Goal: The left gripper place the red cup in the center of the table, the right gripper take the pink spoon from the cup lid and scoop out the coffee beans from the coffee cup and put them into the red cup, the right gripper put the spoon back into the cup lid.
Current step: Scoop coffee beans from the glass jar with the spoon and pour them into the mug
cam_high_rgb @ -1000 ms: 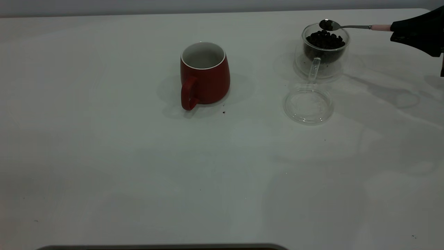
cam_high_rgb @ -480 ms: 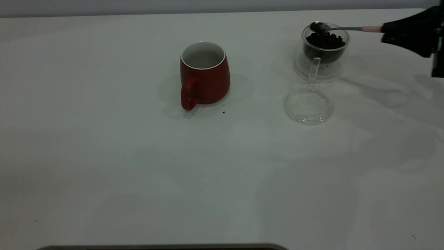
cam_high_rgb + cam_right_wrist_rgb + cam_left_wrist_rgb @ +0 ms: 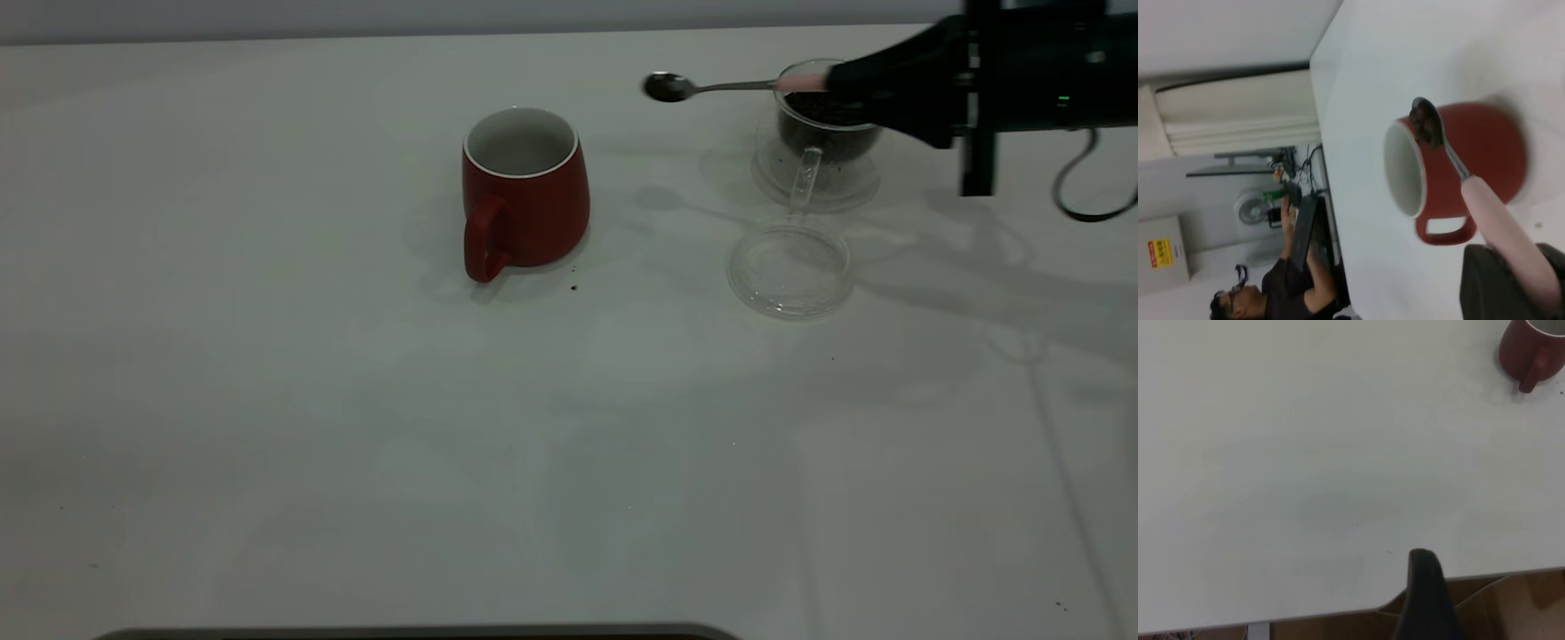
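Note:
The red cup stands upright near the middle of the table, handle toward the front. My right gripper is shut on the pink spoon's handle and holds it level above the table. The spoon bowl hangs between the red cup and the coffee cup. In the right wrist view the pink spoon carries a few coffee beans beside the red cup's rim. The coffee cup holds dark beans, partly hidden by the gripper. The cup lid lies bare in front of it. My left gripper is parked off the table's edge.
A few dark specks lie by the red cup's base. The red cup also shows far off in the left wrist view. A person sits beyond the table's far end in the right wrist view.
My right gripper has moved left with the spoon. The spoon bowl went from above the coffee cup to the gap between the two cups.

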Available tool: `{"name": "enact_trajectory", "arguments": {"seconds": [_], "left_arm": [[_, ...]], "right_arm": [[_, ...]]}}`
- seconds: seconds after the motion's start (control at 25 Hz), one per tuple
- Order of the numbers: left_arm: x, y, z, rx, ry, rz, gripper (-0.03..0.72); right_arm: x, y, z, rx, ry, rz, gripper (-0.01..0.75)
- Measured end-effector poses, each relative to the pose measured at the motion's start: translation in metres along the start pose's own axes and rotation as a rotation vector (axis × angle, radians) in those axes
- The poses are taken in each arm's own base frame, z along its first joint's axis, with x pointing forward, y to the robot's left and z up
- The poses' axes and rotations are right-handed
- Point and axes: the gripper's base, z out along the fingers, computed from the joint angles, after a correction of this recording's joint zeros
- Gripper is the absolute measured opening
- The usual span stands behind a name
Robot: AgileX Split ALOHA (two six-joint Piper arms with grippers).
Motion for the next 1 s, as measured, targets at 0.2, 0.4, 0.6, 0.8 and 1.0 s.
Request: {"name": "enact_trajectory", "arguments": {"seconds": [0.2, 0.4, 0.6, 0.8, 1.0], "left_arm": [[0.000, 0.000, 0.000, 0.000, 0.000, 0.000, 0.569], [0.000, 0.000, 0.000, 0.000, 0.000, 0.000, 0.569], [0.000, 0.000, 0.000, 0.000, 0.000, 0.000, 0.569], [0.000, 0.000, 0.000, 0.000, 0.000, 0.000, 0.569], [0.000, 0.000, 0.000, 0.000, 0.000, 0.000, 0.569]], "right_arm": [[0.017, 0.012, 0.029, -0.016, 0.054, -0.013, 0.113], [0.031, 0.019, 0.047, -0.018, 0.108, -0.030, 0.113], [0.040, 0.022, 0.057, -0.019, 0.141, -0.042, 0.113], [0.039, 0.020, 0.058, 0.012, 0.128, -0.045, 0.113], [0.032, 0.022, 0.059, 0.023, 0.111, -0.075, 0.113]]}}
